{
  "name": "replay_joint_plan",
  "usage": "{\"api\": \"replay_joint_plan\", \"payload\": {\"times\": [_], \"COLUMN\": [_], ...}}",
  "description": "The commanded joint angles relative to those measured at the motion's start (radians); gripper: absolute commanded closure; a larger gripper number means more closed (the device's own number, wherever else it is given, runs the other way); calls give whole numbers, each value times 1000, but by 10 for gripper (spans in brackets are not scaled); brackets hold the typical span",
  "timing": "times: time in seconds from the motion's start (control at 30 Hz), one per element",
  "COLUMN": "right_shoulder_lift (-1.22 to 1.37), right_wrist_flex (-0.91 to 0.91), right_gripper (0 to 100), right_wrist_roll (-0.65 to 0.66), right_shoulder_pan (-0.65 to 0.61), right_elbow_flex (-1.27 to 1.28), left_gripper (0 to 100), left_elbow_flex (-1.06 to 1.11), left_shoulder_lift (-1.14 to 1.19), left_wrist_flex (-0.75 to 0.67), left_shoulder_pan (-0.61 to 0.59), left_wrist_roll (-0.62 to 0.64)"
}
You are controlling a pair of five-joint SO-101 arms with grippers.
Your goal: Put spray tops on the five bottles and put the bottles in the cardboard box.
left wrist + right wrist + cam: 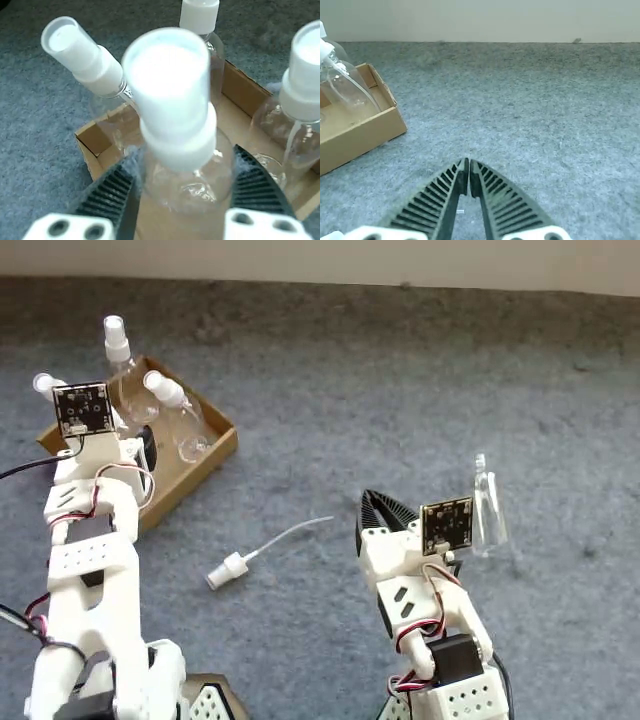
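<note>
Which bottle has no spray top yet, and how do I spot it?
Look across the carpet from the box to the right gripper. Beside that arm lies a lone clear bottle, on its side. Unlike the bottles in the box, its neck is bare, with no white top.

No readable text, labels, numbers or signs on anything.

The fingers point(107, 192) clasp a capped bottle point(172, 95) — other bottles point(82, 55) stand in the cardboard box point(242, 90).
</note>
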Motion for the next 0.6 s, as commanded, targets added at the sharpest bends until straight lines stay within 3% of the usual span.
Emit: {"api": "replay_joint_plan", "payload": {"times": [0.0, 0.57], "right_shoulder_lift": [-10, -10], "right_wrist_flex": [2, 2], "right_gripper": [990, 990], "right_wrist_roll": [11, 11], "right_shoulder_pan": [10, 10], "right_elbow_flex": [153, 153], "left_gripper": [860, 860], "left_elbow_flex": [-12, -18], "left_shoulder_lift": [50, 289], "left_wrist_flex": [-100, -333], "left_shoulder_pan": [-7, -5], "left_wrist_roll": [5, 5]}}
